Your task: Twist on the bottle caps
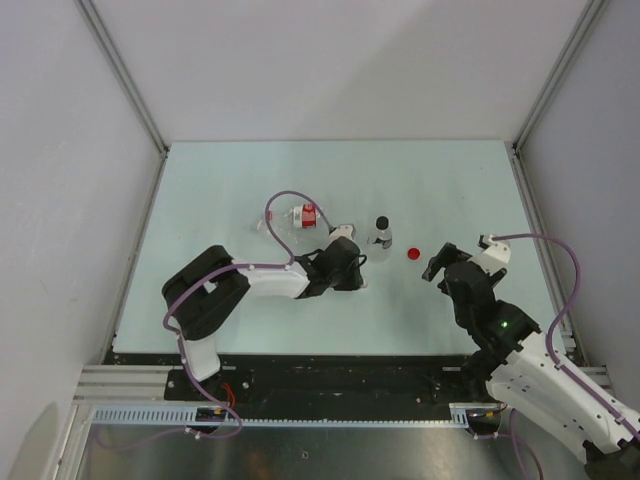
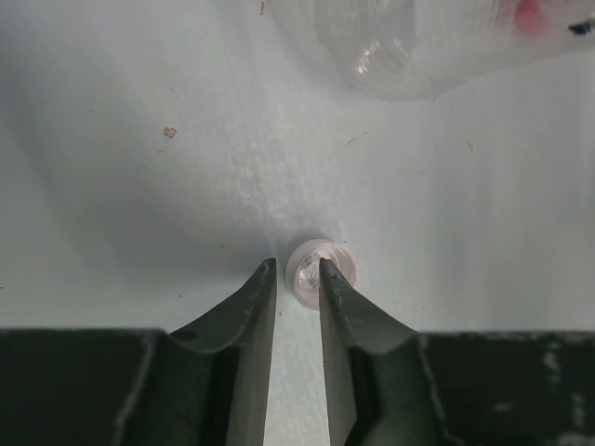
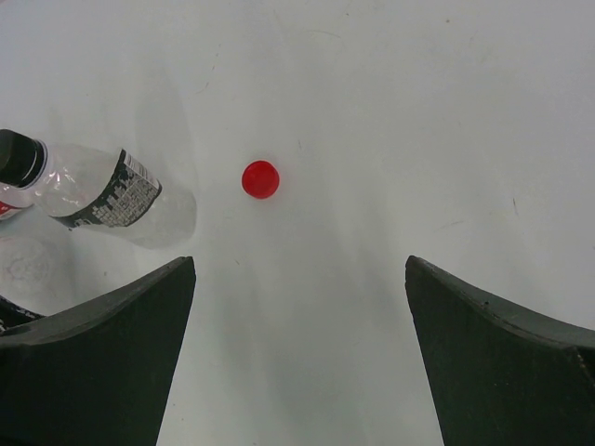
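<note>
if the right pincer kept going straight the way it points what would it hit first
Probably the red cap, lying ahead of the open right pincer, slightly left of its centre line. Depth is unclear, so it might touch the bare table beside the cap first.

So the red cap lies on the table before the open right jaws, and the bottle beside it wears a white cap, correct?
Not quite: that bottle wears a black cap, as the right wrist view shows. The rest holds.
</note>
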Action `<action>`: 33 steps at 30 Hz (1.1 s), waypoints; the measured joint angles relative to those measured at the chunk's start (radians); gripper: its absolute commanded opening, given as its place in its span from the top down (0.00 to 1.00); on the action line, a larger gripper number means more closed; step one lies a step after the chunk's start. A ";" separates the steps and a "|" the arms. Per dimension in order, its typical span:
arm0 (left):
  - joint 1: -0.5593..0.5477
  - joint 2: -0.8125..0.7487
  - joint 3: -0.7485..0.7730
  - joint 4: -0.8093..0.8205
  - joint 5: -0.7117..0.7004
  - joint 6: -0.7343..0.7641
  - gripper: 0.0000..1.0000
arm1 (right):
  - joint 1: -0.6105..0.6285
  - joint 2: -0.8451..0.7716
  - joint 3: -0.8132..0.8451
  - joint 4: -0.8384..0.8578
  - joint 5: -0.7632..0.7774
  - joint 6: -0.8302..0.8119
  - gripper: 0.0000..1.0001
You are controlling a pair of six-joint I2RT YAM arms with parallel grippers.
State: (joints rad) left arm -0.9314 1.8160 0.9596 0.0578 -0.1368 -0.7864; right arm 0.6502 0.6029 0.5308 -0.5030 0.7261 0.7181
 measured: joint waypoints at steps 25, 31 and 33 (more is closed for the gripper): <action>-0.040 -0.427 -0.214 0.060 -0.032 0.224 1.00 | -0.013 -0.053 -0.027 0.193 -0.319 -0.013 0.03; -0.044 -0.847 -0.413 0.353 0.098 0.373 1.00 | -0.008 0.034 -0.028 0.503 -0.744 0.084 0.11; -0.046 -0.948 -0.473 0.460 0.164 0.407 1.00 | 0.001 0.075 -0.029 0.620 -0.846 0.152 0.12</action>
State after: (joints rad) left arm -0.9775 0.8680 0.4870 0.5179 0.0273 -0.3790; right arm 0.6514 0.6781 0.5022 0.1169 -0.1196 0.8703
